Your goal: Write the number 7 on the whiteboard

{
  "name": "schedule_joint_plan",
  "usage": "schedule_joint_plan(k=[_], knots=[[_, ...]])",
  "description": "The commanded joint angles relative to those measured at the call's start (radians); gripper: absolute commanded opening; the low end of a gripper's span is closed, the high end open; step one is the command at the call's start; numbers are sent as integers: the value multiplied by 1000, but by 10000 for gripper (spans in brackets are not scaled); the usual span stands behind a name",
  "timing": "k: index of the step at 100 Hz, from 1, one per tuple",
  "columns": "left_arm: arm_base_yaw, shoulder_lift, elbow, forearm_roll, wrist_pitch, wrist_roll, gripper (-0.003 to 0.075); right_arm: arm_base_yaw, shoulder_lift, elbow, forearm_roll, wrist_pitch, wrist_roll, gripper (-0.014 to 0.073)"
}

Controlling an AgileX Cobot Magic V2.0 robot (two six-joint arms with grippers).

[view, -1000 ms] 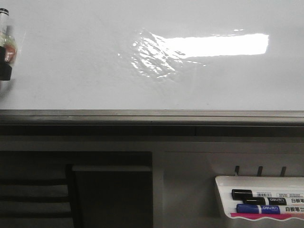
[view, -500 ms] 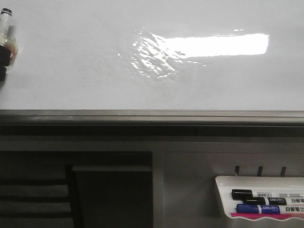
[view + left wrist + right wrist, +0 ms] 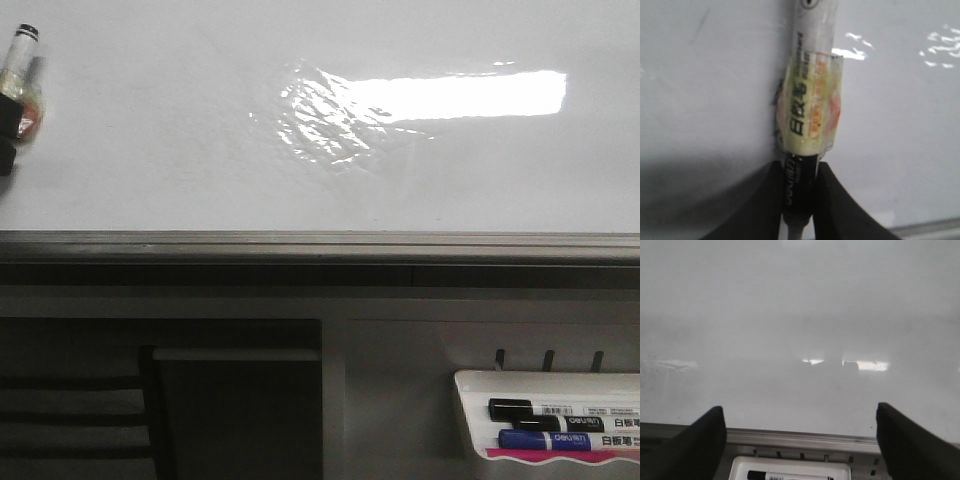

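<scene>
Front view shows the whiteboard [image 3: 180, 130] filling the upper half, glossy white, with a wrinkled shiny patch right of centre and a grey metal frame edge along its bottom. No drawn 7 can be made out on it in any view; only a faint grey smudge shows in the left wrist view, near that picture's upper corner. At the far left edge of the board the left tool [image 3: 8, 125] grasps a marker [image 3: 18, 62], its black-banded end pointing up and slightly tilted. Left wrist view shows the two black fingers [image 3: 827, 205] clenched on the marker's dark lower barrel, with a yellowish taped label [image 3: 810, 107] wrapped around the barrel just past them; whether the tip touches the board cannot be told. Right wrist view shows the right tool [image 3: 800, 440] released, its fingers spread wide before the board, just above the frame edge. Below the frame at the right hangs a small white tray [image 3: 470, 420] holding black and blue markers [image 3: 545, 440]. Dark shelving sits lower left.
</scene>
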Motion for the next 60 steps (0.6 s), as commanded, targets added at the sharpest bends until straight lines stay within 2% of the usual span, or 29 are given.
schedule_joint_plan(k=[1,18,30,39,49,60], knots=[[-6,-45,-99,25,163,5,-20,-6,52,-90,16,34,-12,548],[-6,-54,-255,16,588,119,-20,-6,180,-210,17,228,-12,540],[-6,-54,-345,-34,792,232,-20,-6,272,-286,65,326,-109,540],[-6,-54,-392,-115,888,364,-20,-1,342,-336,186,397,-235,540],[-6,-54,-420,-234,945,523,-20,23,420,-389,346,455,-408,540],[-22,-54,-437,-331,1000,691,-20,72,498,-433,461,496,-586,540]])
